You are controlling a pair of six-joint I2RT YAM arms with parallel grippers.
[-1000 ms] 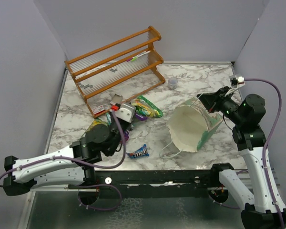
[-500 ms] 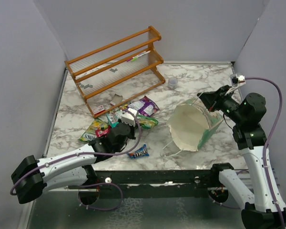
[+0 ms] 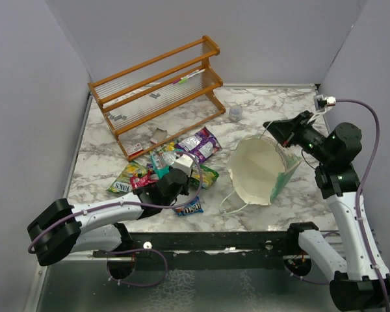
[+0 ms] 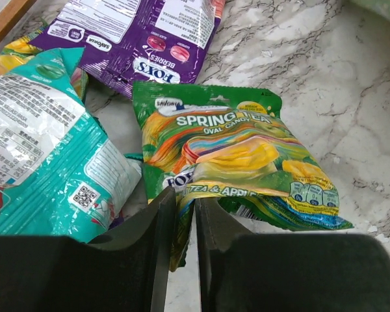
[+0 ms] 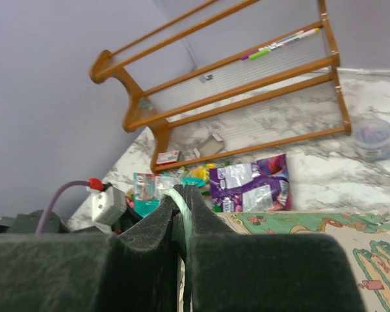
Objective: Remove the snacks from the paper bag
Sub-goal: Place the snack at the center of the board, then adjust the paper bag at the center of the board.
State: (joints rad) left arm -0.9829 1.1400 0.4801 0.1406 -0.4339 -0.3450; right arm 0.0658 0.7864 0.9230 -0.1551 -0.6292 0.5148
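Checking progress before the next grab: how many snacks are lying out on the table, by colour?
Purple packet: 1
Teal packet: 1
Green Spring Tea packet: 1
Green-yellow packet: 2
Pink-red packet: 1
Dark blue bar: 1
Total: 7

In the left wrist view, the green packet (image 4: 237,162) at centre reads "SPRING TEA" in white capitals, with "OVAL CANDY" beneath. Lower on it are part of a "FOX'S" logo and the words "TEA & APPLE". The purple packet (image 4: 149,32) at upper left lies upside down and carries "FOX'S" and "BERRIES". The teal packet (image 4: 45,149) at left shows a QR code and fine print too small to read. In the top view, the yellow-green packet (image 3: 122,184) at left bears what looks like "FOX'S". The white lettering on the dark blue bar wrapper (image 3: 190,207) reads "m&m's". The print on the paper bag (image 5: 351,260), lower right in the right wrist view, is too blurred to read.
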